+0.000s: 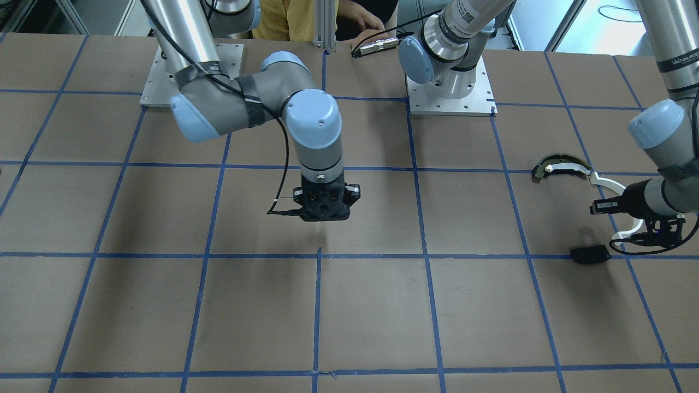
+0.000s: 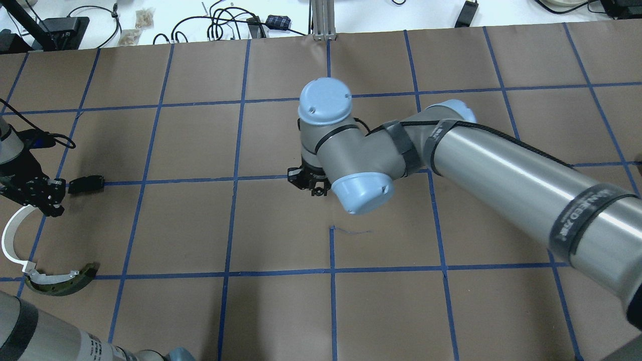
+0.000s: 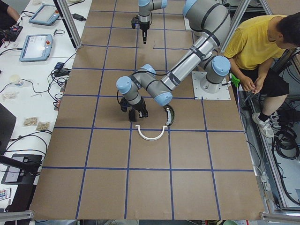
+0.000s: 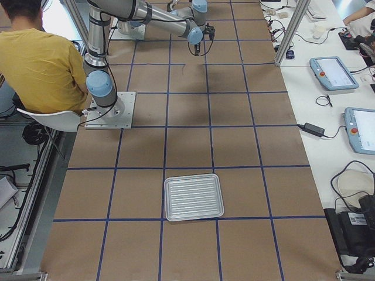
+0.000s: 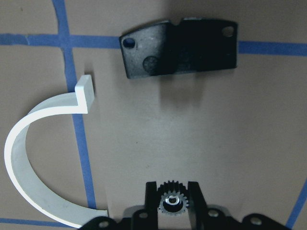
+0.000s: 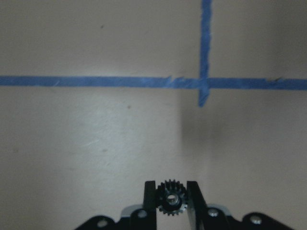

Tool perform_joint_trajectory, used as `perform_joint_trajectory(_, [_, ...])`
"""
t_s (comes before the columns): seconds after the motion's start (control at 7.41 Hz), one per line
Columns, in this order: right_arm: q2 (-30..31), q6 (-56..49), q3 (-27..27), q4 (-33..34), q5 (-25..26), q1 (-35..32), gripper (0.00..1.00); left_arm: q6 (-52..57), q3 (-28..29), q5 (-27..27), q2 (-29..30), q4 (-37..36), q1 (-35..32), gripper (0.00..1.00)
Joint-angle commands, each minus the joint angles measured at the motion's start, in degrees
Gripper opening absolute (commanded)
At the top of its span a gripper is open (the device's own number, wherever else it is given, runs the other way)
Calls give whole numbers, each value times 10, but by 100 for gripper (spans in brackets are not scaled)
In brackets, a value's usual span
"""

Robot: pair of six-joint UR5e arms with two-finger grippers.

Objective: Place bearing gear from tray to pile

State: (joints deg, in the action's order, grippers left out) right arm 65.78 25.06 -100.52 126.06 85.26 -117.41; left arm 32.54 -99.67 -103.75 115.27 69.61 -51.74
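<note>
In the left wrist view a small black toothed gear with a silver centre, the bearing gear [image 5: 172, 201], sits between the close-set fingers of my left gripper [image 5: 172, 189]. That gripper [image 2: 50, 198] hovers low over the pile, between the flat black plate [image 5: 178, 48] and the white arc strip [image 5: 41, 158]. The dark olive-edged piece [image 2: 62, 282] lies at the arc's other end. My right gripper [image 2: 311, 183] hangs over the table's middle. Its wrist view shows a like gear [image 6: 171, 197] between its fingers. The ribbed metal tray [image 4: 194, 196] holds nothing.
Brown table with a blue tape grid [image 1: 317, 256]. A person in yellow [image 4: 35, 64] sits behind the robot bases. Cables and tablets lie along the far side bench [image 4: 334, 73].
</note>
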Motion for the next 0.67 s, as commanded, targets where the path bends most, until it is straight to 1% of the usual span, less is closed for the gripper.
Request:
perform_joint_trajectory(0.0, [-27,23,-2,8,-1,-36,16,7,-6,-1,22,-20,5,0])
perform_joint_trajectory(0.13, [-27,4,1,13,1,-34,66,7,-6,0,24,-20,5,0])
perform_joint_trajectory(0.27, [-23,-37,4,34,9,-16,100,0,-6,2,27,-24,4,60])
perform_joint_trajectory(0.4, [-18,-58,9,36,-2,35,100,-3,-6,1,28,-24,3,100])
perform_joint_trajectory(0.54, [-6,-63,33,13,-1,86,100,0,-6,2,28,-25,1,100])
